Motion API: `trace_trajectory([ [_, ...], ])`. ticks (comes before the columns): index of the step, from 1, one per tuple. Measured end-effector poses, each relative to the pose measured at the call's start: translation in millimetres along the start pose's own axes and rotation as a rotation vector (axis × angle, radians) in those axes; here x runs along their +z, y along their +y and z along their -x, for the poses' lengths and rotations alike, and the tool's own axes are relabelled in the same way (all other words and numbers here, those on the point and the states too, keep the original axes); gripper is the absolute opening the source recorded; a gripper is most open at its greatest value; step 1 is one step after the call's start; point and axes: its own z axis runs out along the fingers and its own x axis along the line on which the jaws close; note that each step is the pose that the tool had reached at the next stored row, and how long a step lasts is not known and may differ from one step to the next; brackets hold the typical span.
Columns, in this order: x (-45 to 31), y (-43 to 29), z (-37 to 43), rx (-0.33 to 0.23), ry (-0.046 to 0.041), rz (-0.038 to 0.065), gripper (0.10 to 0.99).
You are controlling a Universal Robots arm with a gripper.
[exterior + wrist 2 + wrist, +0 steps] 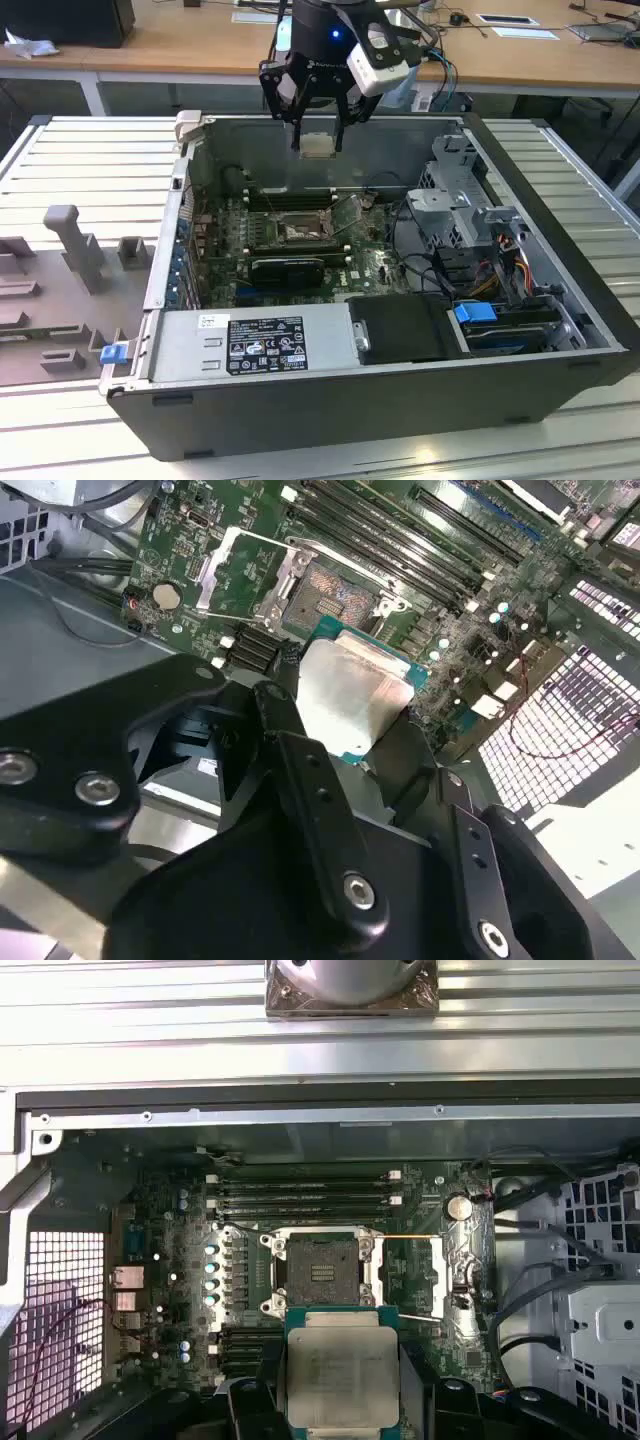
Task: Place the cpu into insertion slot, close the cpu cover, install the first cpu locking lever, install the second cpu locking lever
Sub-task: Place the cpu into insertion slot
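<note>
My main worry is alignment. The cpu [318,146] hangs high over the open computer case [300,400], well apart from the insertion slot [300,228] on the motherboard [230,250]. In the first wrist view the cpu [342,1375] sits offset from the insertion slot [322,1265], not over it. If it arrived skewed or rotated it could land on the pale frame rather than the dark contact field and, I'd judge, bend the contacts. The socket is only slightly larger than the chip, so there is little margin.

A second risk is the grip itself. The chip is thin and smooth-topped and is pinched only by its edges, so a knock against the case wall or the memory slots [300,1195] could tilt it or let it slip. The cpu cover [208,580] is swung open to one side of the insertion slot [335,595], so the contact field is exposed. I'd judge it a hazard too if the chip or a finger caught its frame.

The gripper [318,135] is partly closed, its jaws only as far apart as the chip is wide. In the second wrist view the fingers [295,750] press opposite edges of the cpu [355,695], which is held flat, metal top facing the cameras. The gripper [350,725] touches nothing else. The locking levers stand released.
</note>
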Motion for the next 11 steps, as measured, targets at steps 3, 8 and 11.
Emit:
trace_trajectory([
  [3, 0.7, -0.1, 0.0, 0.036, -0.0032, 0.0, 0.541],
  [8, 1.7, -0.2, 0.0, 0.097, -0.0086, 0.0, 0.541],
  [11, 2.5, -0.2, 0.1, 0.126, -0.0114, 0.001, 0.541],
])
